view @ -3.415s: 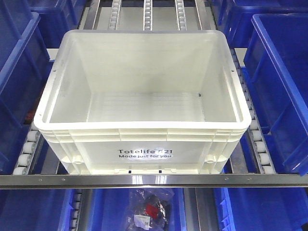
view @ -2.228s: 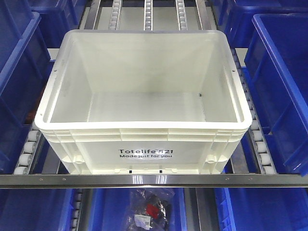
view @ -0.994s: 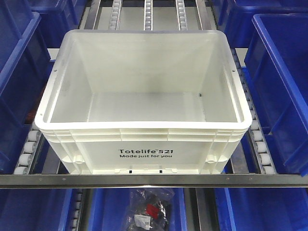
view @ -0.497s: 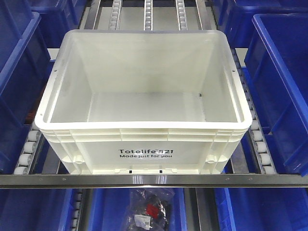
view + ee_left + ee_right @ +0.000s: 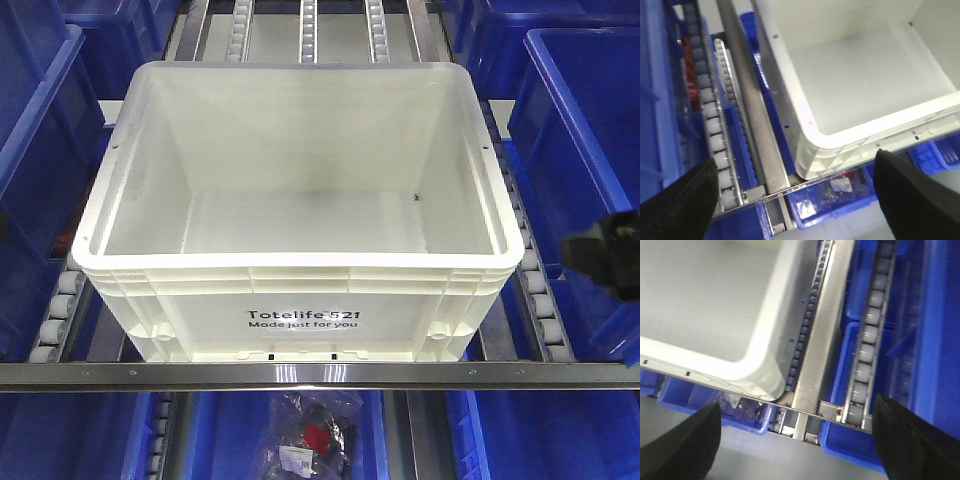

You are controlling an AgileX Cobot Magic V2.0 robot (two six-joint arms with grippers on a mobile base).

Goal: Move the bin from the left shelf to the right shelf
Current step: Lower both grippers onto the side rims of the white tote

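On roller shelf (image 5: 100, 376): bin (image 5: 300, 290) empty; right hand (image 5: 795, 442) spread beside it.

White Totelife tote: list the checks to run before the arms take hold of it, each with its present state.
1. Large white rectangular plastic tote empty: ok.
2. Tote seated on the roller tracks behind the metal front rail: ok.
3. Left gripper open, aimed at the tote's front left corner: ok.
4. Right gripper open, aimed at the front right corner: ok.
5. Hold on the tote's rim: not ok, neither gripper touches it.
6. Free place on the right shelf: cannot tell; a blue plastic bin stands beside the tote.
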